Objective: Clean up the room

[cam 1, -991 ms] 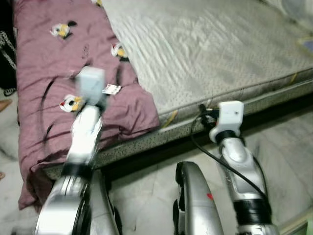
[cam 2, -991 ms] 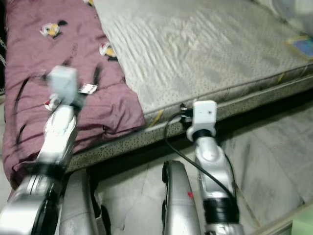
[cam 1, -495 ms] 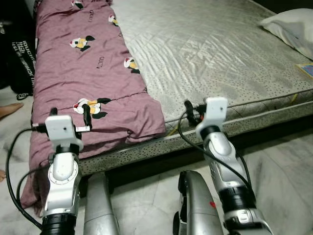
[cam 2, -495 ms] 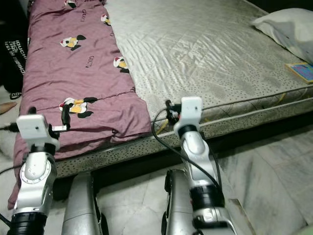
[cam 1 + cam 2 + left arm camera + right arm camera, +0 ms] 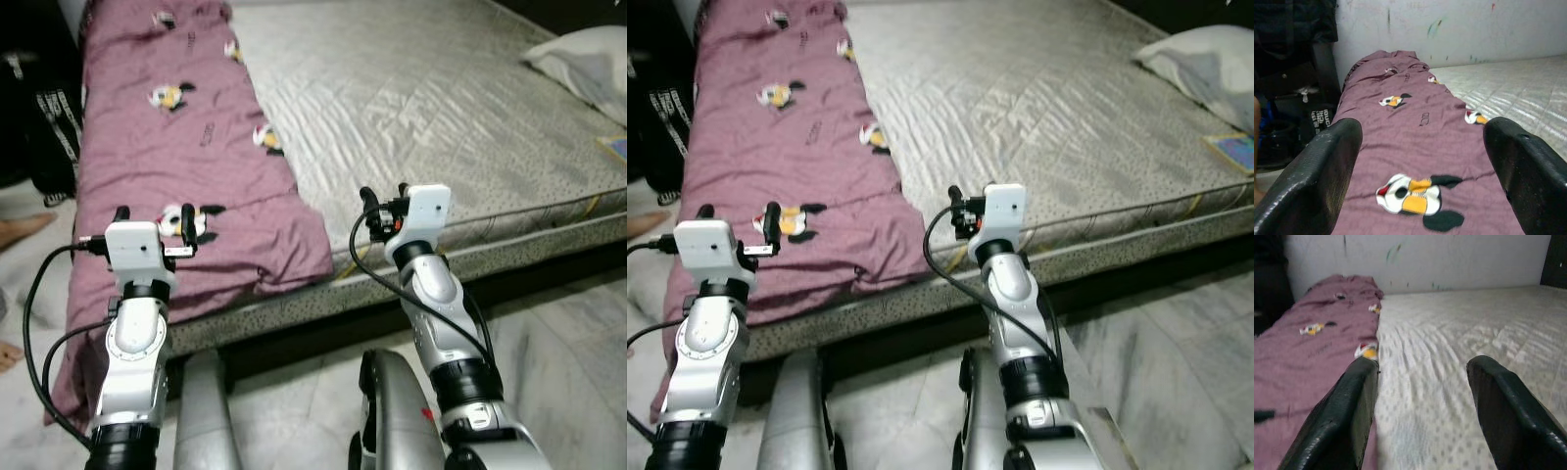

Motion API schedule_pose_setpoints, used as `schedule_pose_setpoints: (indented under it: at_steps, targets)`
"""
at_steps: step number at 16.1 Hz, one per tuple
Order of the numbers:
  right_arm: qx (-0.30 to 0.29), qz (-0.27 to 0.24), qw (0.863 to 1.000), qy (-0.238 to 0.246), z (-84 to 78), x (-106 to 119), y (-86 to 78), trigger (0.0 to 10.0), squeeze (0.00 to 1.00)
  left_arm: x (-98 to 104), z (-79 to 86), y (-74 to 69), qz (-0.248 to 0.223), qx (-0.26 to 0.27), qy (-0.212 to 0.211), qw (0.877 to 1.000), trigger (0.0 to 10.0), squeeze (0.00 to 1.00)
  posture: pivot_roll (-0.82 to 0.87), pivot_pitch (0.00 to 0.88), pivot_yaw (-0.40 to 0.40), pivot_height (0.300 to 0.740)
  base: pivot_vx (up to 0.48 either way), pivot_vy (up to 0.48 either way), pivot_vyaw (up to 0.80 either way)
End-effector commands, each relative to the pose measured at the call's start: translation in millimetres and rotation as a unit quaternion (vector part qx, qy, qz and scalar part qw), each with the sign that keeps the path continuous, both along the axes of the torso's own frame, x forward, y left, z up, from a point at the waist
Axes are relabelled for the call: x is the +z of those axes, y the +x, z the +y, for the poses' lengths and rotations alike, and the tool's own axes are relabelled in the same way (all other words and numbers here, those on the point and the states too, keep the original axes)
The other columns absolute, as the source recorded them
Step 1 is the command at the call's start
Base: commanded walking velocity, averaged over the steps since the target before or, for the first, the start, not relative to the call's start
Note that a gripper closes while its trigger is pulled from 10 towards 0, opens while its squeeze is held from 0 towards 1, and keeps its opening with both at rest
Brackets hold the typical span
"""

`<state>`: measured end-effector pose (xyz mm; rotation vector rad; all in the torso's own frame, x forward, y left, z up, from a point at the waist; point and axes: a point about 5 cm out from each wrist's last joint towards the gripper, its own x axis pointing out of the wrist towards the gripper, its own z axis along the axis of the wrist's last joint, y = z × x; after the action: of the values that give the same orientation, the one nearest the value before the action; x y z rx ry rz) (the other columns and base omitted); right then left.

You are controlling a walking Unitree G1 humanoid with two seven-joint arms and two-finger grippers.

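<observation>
A purple blanket (image 5: pixel 186 137) printed with small cartoon birds lies lengthwise along the left side of a grey mattress (image 5: pixel 441 108). Its near end hangs over the bed's front edge. My left gripper (image 5: pixel 152 213) hovers open over that near end, and its wrist view looks along the blanket (image 5: pixel 1415 127) between wide-apart fingers (image 5: pixel 1317 181). My right gripper (image 5: pixel 384 196) is open at the mattress's front edge, just right of the blanket. Its fingers (image 5: pixel 1342 421) frame bare mattress (image 5: pixel 1449 357), with the blanket's edge at the left finger. Neither gripper holds anything.
A white pillow (image 5: pixel 588 54) and a flat colourful item (image 5: pixel 615 147) lie at the mattress's right end. Dark bags (image 5: pixel 44 117) stand left of the bed by a wall (image 5: pixel 1474 24). A person's foot (image 5: pixel 20 233) rests on the pale marble floor (image 5: pixel 568 333).
The view has lifted and sharpened, so the camera moved. My left arm, stretched over the blanket a second ago, has drawn back to the blanket's near end. The right gripper stays by the bed edge.
</observation>
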<state>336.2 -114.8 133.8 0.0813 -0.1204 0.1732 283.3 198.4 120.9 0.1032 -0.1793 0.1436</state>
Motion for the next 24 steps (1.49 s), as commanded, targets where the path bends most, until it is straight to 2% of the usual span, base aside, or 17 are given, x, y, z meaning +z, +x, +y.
schedule_pose_setpoints:
  at_steps: [1,9,11,13,24]
  targets:
    - [-0.002,-0.011,1.0,0.007,-0.2,5.9,2.9,10.0,0.0,1.7,2.8,3.1,0.001,0.0,0.002,1.0,10.0,0.0,0.02,0.0,-0.012,0.616,0.0,0.0,0.0]
    - [-0.001,-0.015,1.0,0.004,1.6,4.5,4.9,10.0,0.0,-0.5,-0.2,5.4,0.002,-0.003,0.016,1.0,10.0,0.0,0.02,0.0,-0.009,0.692,0.0,0.0,0.0]
    - [0.0,-0.013,1.0,0.0,0.9,2.5,4.4,10.0,0.0,-0.1,9.2,7.1,0.012,0.029,0.002,0.999,10.0,0.0,0.01,0.0,-0.004,0.715,0.0,0.0,0.0]
    - [-0.002,-0.011,1.0,-0.002,0.0,0.6,3.6,10.0,0.0,-1.5,15.6,9.3,0.022,0.038,-0.012,0.999,10.0,0.0,0.01,0.0,-0.009,0.729,0.0,0.0,0.0]
    - [-0.003,-0.01,1.0,-0.009,0.9,-1.1,5.5,10.0,0.0,-3.8,0.6,14.2,0.034,0.002,-0.021,0.999,10.0,0.0,0.01,0.0,-0.009,0.74,0.0,0.0,0.0]
